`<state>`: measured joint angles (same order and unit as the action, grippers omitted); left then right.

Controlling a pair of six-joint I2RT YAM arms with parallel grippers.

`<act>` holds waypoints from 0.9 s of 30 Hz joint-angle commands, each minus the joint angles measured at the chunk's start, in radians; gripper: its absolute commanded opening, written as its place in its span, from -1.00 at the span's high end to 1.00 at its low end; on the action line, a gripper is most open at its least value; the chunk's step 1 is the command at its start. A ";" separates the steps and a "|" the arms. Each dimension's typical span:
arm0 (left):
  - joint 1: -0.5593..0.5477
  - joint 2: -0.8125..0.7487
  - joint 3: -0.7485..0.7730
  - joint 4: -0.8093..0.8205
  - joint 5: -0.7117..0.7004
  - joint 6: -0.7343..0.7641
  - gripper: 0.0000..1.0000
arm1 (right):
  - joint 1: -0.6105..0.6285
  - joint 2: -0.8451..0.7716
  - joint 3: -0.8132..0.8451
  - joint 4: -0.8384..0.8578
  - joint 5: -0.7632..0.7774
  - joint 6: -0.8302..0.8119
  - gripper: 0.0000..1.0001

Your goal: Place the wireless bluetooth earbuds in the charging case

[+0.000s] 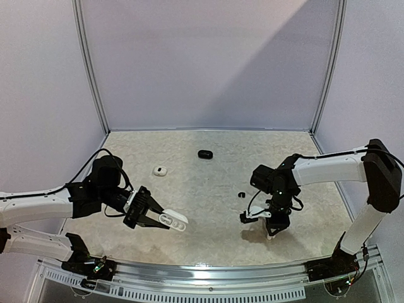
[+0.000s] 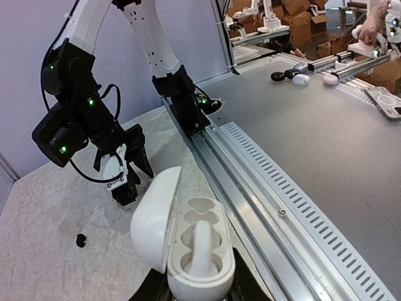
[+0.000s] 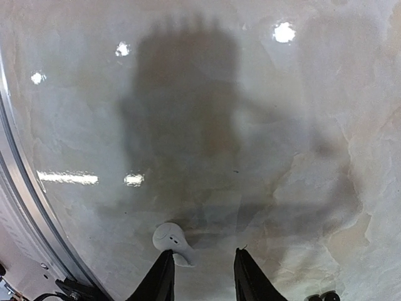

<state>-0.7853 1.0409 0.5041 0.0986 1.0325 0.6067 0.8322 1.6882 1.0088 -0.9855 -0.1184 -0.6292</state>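
Clamping the opened charging case [image 2: 200, 251] sockets-up for loading, left gripper [image 1: 161, 218] sits near-left; right gripper [image 3: 200, 266], jaws part-open and empty, hovers beside a white earbud [image 3: 171, 241].

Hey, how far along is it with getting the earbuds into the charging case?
Done: the white charging case is open, clamped in the left gripper, and one white bud seems seated in it. In hand: the right gripper is open, low over a white earbud on the table, not gripping it yet. Left: seating that earbud; a black bud lies loose too.
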 commanded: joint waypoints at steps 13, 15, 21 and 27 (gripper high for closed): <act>-0.009 0.007 0.020 -0.022 -0.007 0.022 1.00 | 0.039 0.016 0.006 -0.024 -0.043 0.021 0.97; -0.009 0.007 0.019 -0.023 -0.008 0.021 1.00 | 0.041 0.009 0.012 -0.030 -0.046 0.025 1.00; -0.009 0.009 0.012 0.036 -0.045 -0.080 1.00 | 0.043 -0.049 0.057 -0.050 -0.062 0.067 1.00; -0.006 0.017 -0.016 0.192 -0.108 -0.308 1.00 | 0.006 -0.216 0.203 0.107 0.091 0.299 1.00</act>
<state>-0.7853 1.0462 0.5037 0.1677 0.9756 0.4610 0.8639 1.6073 1.0958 -1.0206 -0.1268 -0.5217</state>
